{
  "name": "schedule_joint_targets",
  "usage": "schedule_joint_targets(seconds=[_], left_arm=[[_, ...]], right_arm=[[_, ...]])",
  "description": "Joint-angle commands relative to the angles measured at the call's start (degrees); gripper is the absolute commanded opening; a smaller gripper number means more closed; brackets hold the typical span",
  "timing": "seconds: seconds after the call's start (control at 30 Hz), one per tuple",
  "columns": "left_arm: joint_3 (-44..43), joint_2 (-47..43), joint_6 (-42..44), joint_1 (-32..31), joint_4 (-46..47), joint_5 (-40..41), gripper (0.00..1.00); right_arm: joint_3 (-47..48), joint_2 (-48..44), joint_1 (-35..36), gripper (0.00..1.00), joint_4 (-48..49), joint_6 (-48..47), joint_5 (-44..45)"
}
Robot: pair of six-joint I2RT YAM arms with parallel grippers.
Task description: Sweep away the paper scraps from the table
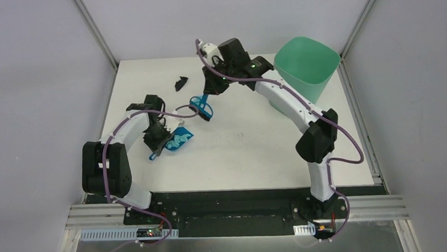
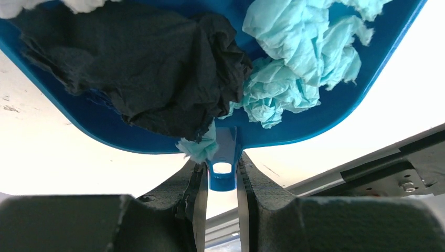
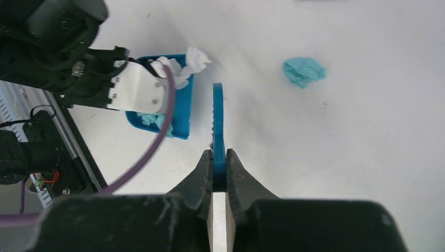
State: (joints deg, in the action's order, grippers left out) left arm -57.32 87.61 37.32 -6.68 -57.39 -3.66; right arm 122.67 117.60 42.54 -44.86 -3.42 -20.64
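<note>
White worktop (image 1: 240, 160), with a green bin (image 1: 307, 64) at 2 o'clock. Left end effector (image 2: 223, 178) closed tight on the handle of the blue dustpan (image 2: 325, 121), at 9 o'clock from the worktop centre. Right end effector (image 3: 219, 168) clamped on the blue brush (image 3: 218, 121), at 1 o'clock from the pan. Most paper scraps (image 2: 294, 68) heaped inside the pan, black and teal, one teal bit hanging at the rear by the handle. Loose on the worktop: a black scrap (image 1: 181, 83) at 11 o'clock, and a teal scrap (image 3: 303, 71) at 1 o'clock from the brush in the right wrist view. Possible trouble: spilling from the full pan through a tilt or a knock from the brush; flicking the light paper away with too fast a stroke
</note>
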Motion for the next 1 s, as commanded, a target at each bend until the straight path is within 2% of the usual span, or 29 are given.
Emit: schedule_joint_targets(seconds=[0.0,0.1,0.17,0.37,0.5,0.7,0.97], left_arm=[[-3.20,-3.44,1.58,0.26,-0.92,-5.09,0.00],[-6.27,-4.05,1.00,0.16,-3.34,-7.43,0.00],[-8.58,-3.98,0.47,-0.12,-4.88,-8.58,0.00],[-13.44,-3.30,-0.63,-3.87,-8.36,-6.19,0.00],[-14.78,-4.86,-2.28,-7.12,-8.71,-5.16,0.00],[-16.32,-7.74,-5.30,-12.11,-10.32,-5.13,0.00],[-15.47,-11.03,-7.17,-13.80,-11.18,-7.05,0.00]], right_arm=[[-1.91,-9.28,-5.01,0.00,0.33,-1.45,2.54],[-4.24,-14.96,-8.91,0.00,1.20,-1.73,4.49],[-4.16,-18.53,-11.38,0.00,1.11,-2.14,8.85],[-2.21,-26.88,-21.19,0.00,0.39,-4.98,16.87],[-6.09,-29.94,-27.51,0.00,1.96,-10.50,24.96],[-7.55,-27.97,-35.82,0.00,0.91,-11.52,24.35],[-5.46,-20.29,-36.83,0.00,-8.13,-10.99,20.28]])
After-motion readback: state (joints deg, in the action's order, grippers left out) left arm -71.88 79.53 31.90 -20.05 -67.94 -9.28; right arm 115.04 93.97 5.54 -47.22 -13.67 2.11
